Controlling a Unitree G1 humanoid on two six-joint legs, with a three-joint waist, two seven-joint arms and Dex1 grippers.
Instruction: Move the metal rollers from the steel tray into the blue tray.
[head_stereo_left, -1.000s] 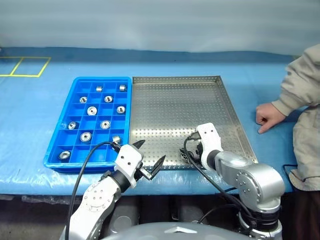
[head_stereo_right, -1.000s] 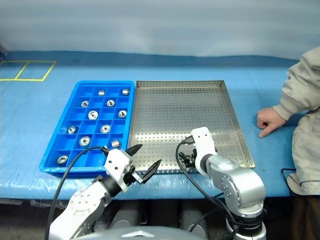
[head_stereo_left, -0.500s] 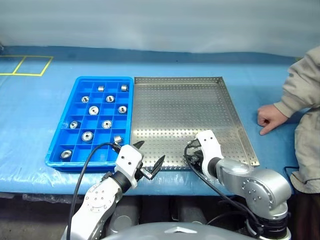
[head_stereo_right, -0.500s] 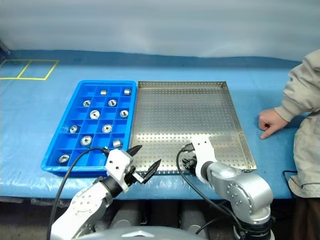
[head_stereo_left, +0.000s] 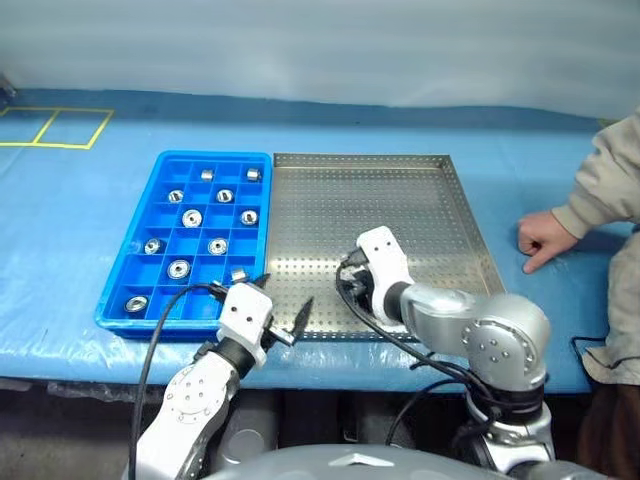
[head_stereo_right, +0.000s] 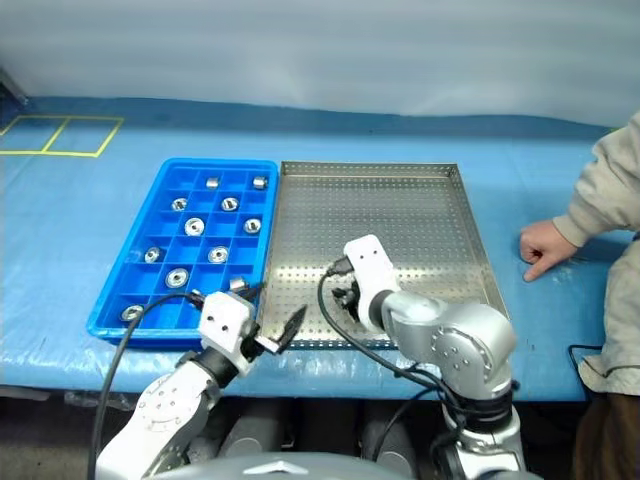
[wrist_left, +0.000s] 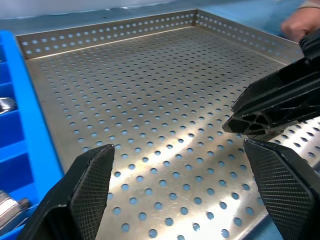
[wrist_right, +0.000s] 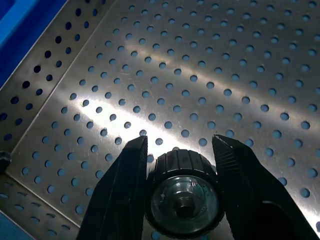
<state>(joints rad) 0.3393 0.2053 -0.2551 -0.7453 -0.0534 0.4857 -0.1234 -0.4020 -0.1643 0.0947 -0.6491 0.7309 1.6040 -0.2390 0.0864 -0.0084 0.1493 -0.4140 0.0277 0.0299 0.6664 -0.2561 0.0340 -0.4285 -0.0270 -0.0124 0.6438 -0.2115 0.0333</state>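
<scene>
In the right wrist view a metal roller (wrist_right: 182, 195) sits clamped between the fingers of my right gripper (wrist_right: 182, 150), a little above the perforated floor of the steel tray (head_stereo_left: 420, 195). From the head, that gripper (head_stereo_left: 352, 292) hangs over the tray's front left part. The blue tray (head_stereo_left: 130, 262) lies against the steel tray's left side, with several rollers (head_stereo_left: 193, 217) in its compartments. My left gripper (head_stereo_left: 285, 292) is open and empty over the steel tray's front left corner, beside the blue tray. The steel tray's floor (wrist_left: 150, 100) is bare in the left wrist view.
A person's hand (head_stereo_left: 540, 238) rests on the blue table cover to the right of the steel tray, with a sleeve (head_stereo_left: 605, 180) above it. Yellow tape lines (head_stereo_left: 55, 128) mark the far left of the table. Black cables run from both wrists.
My right gripper has shut on a roller at the steel tray's front edge, then lifted and moved left with it. The left gripper has shifted a little left, still open.
</scene>
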